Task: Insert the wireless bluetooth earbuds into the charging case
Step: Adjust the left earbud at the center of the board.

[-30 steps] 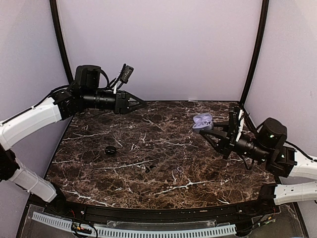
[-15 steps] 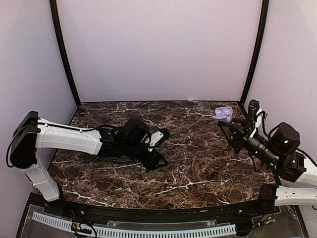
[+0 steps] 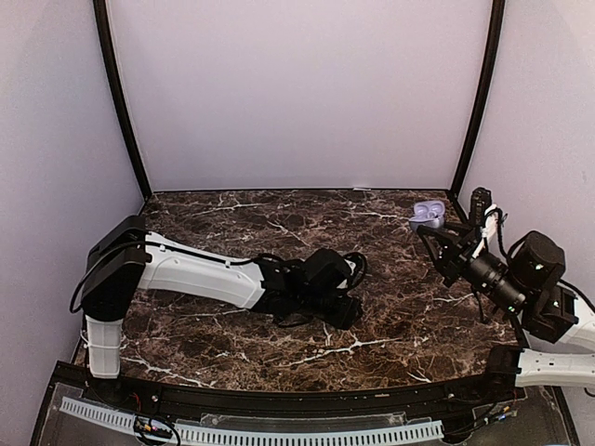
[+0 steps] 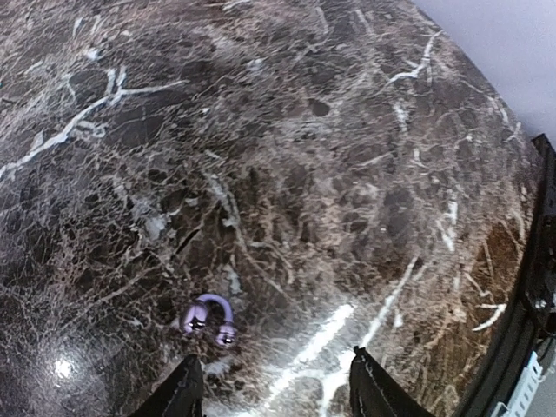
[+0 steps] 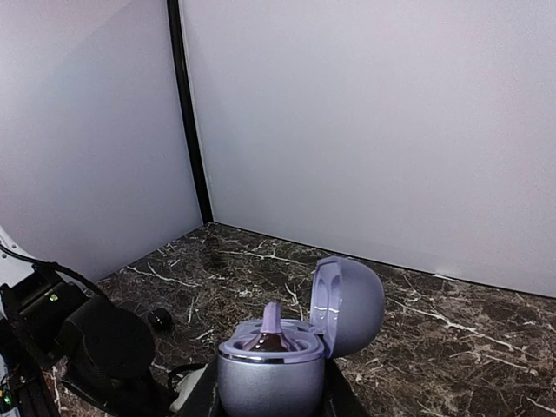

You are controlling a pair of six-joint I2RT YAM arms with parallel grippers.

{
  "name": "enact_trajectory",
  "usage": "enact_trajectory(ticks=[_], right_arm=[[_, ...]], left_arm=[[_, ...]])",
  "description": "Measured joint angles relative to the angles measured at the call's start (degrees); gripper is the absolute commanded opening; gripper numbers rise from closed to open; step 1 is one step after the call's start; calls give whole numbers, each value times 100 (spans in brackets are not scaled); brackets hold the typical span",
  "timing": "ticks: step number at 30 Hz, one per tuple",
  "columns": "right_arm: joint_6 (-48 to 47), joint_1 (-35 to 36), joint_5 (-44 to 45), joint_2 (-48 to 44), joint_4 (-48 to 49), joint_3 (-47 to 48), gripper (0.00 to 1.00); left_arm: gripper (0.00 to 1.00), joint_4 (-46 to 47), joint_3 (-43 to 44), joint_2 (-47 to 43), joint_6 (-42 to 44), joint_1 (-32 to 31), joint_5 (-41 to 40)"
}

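Purple earbud (image 4: 208, 319) lies on the desk (image 4: 347, 130) toward its near edge, just ahead of the spread, empty left fingers (image 4: 184, 391), which probably must next lower and pinch it; right fingers (image 5: 208, 398) clamp the open case (image 5: 269, 373) over the far-right corner.

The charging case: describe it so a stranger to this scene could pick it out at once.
Look to the far right corner of the marble table. There the right gripper holds up the charging case: rounded, pale purple, lid hinged open, far bigger than the purple earbud on the marble.
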Motion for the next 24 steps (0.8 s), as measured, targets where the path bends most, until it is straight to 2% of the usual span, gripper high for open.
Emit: enact_trajectory(ticks=[6, 13, 24], right_arm=[[39, -4, -2, -42, -122, 0, 0], [39, -33, -2, -136, -205, -2, 0], [22, -42, -4, -190, -269, -2, 0]], left_arm=[[55, -704, 636, 612, -133, 15, -282], [64, -1281, 940, 839, -195, 22, -507], [60, -1648, 964, 887, -127, 396, -699]])
